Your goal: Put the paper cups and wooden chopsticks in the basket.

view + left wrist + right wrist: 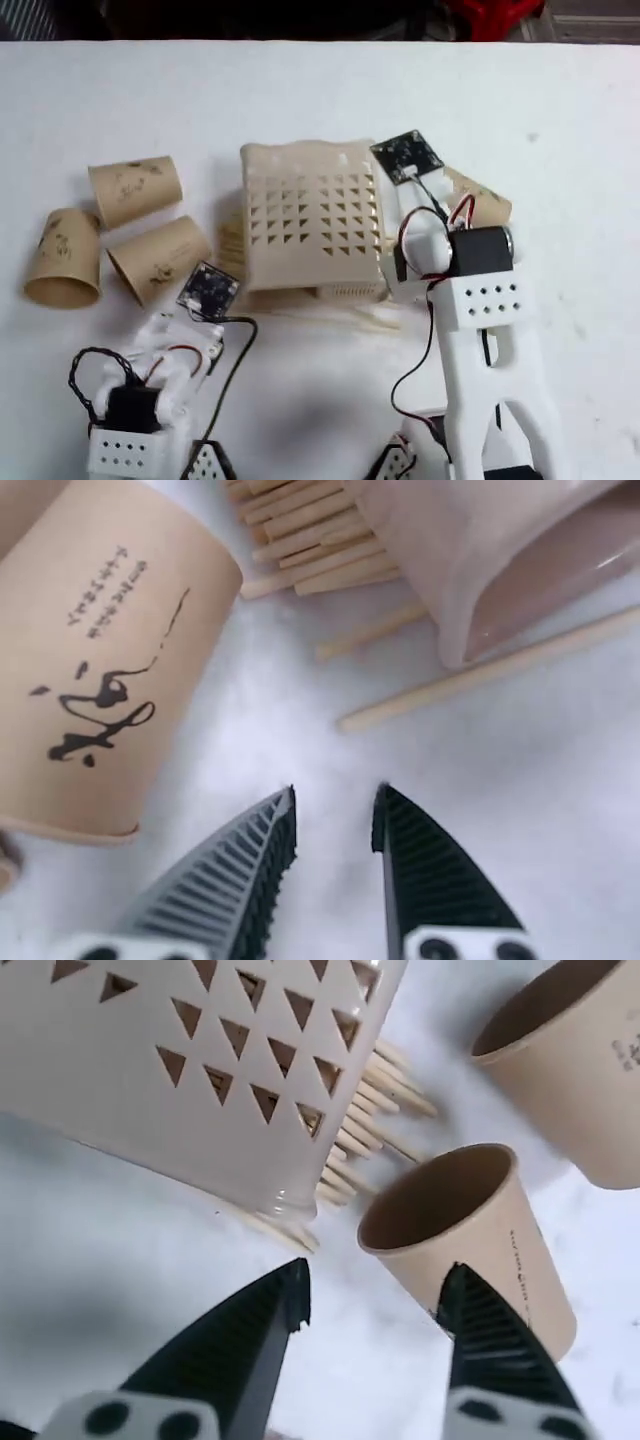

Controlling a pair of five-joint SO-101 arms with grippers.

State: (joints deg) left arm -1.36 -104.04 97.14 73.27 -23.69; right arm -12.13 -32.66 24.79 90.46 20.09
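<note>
lying on its side in the middle of the table (pixel 300 80), the basket (pixel 310 210) is seen with a wall of triangular holes turned up. nothing can be dropped in from above as it stands, so it is judged that it must be righted or fed through its mouth. none of the task's things is inside it.

three paper cups (pixel 135 190) are found on their sides to the left of the basket, the closest one near it and the others farther off. a fourth cup (pixel 480 200) lies on the other side, just beside the right arm (pixel 480 330). chopsticks (pixel 310 540) are heaped against the basket's edge, some seemingly tucked under it. loose sticks (pixel 480 680) are scattered on the table in front.

the left claw (pixel 335 795) is held low over bare table, its jaws a little apart with nothing between them. it is pointed at the gap between a lying cup (pixel 100 660) and the heap, a spot from which either could be taken.

the right claw (pixel 375 1275) is spread wide and empty, facing the open mouth of a near cup (pixel 470 1230) just beyond its tips. one tip overlaps that cup's wall, though contact cannot be told. such a width is judged to suit a cup rather than a thin stick.
</note>
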